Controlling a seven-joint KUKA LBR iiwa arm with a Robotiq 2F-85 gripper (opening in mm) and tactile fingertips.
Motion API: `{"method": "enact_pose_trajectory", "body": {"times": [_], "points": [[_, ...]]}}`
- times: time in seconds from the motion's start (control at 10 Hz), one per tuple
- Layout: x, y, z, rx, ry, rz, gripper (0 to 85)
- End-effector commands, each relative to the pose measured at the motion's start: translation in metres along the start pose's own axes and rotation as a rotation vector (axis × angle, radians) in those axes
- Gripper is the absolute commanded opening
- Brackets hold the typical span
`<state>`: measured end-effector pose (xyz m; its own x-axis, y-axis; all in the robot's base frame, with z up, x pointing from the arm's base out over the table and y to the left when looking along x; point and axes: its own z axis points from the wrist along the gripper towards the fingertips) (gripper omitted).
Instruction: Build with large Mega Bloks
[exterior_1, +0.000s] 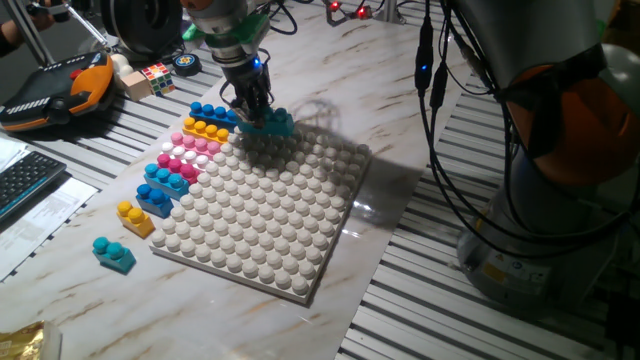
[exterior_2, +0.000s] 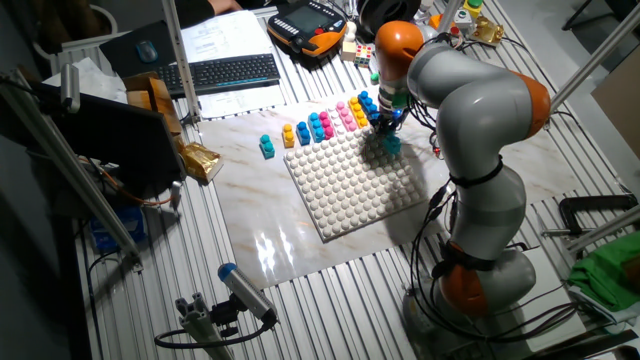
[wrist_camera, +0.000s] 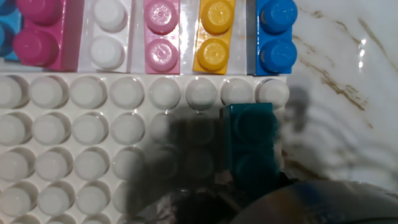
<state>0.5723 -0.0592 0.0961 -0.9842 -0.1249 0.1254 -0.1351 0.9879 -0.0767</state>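
Your arm is bent over the far corner of the white baseplate (exterior_1: 262, 210), wrist pointing nearly straight down, gripper (exterior_1: 252, 108) low over the plate's edge nearest the brick row. The fingers are mostly lost against the dark wrist in both fixed views, and in the hand view only a blurred dark mass fills the bottom edge, so you can't see the fingertips cleanly. The jaws look closed in on the teal brick (wrist_camera: 250, 142), though the actual contact is hidden, so call the grip likely rather than confirmed. That teal brick sits at the plate's corner, over the outermost stud column, just beside the blue brick (wrist_camera: 276, 34) and yellow brick (wrist_camera: 216, 36). Pink brick (wrist_camera: 161, 34) and magenta brick (wrist_camera: 41, 32) run along the same edge, cut off at the top. A small teal brick (exterior_1: 114, 253) lies apart on the marble table (exterior_1: 400, 110).
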Motion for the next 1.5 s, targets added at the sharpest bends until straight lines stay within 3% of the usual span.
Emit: {"method": "enact_pose_trajectory", "body": {"times": [0.0,0.3,0.6,0.7,1.4], "points": [[-0.0003,0.0000,0.0011,-0.003,0.003,-0.001,1.0],[0.0004,0.0015,-0.0012,-0.030,0.010,0.010,1.0],[0.0009,0.0073,-0.0066,-0.010,0.009,0.020,1.0],[0.0009,0.0073,-0.0066,0.011,0.001,0.021,1.0],[-0.0009,0.0068,-0.0060,-0.002,-0.005,0.016,1.0]]}}
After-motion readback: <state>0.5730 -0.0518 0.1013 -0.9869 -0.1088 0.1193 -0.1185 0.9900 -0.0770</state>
